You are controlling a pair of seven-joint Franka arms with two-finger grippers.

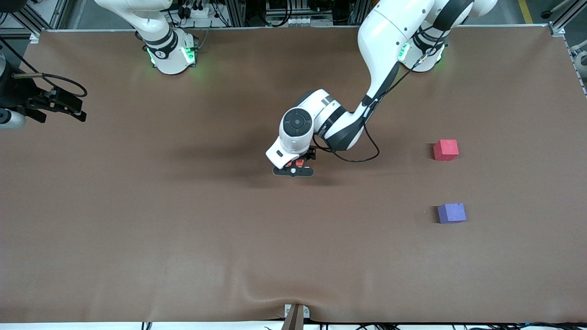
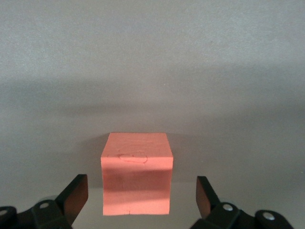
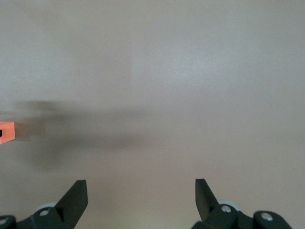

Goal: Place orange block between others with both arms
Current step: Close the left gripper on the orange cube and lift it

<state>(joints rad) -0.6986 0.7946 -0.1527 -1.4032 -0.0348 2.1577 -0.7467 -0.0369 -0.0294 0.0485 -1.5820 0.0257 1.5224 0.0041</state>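
Purple-blue block (image 1: 451, 213) sits nearest the front camera, on the brown table (image 1: 183, 238) toward my left arm's end. Farther from the camera, in line with it and well apart, rests the red-pink block (image 1: 445, 150); bare cloth lies between the two.

Around the middle of the table, my left arm (image 1: 380, 59) reaches out from its green-lit base, elbow bent, wrist turned straight down. My left gripper (image 1: 296, 167) is low over the orange block (image 1: 299, 162), which shows only as a sliver under the wrist in the front view. In the left wrist view the orange block (image 2: 137, 174) stands flat on the table, square to me, between my two fingers (image 2: 75, 195). My jaws are spread wide, with a gap on each side of the cube, so I touch nothing. A faint curved mark shows on the cube's top face.

Toward my right arm's end, my right gripper (image 1: 69, 107) hangs above the table's edge, waiting. Its wrist view shows those jaws apart too, fingers (image 3: 76, 198) bracketing bare cloth, with the orange block (image 3: 6, 132) just peeking in at the frame's edge, well apart from them.

My right arm's base (image 1: 172, 52) glows green along the table's edge farthest from the camera.
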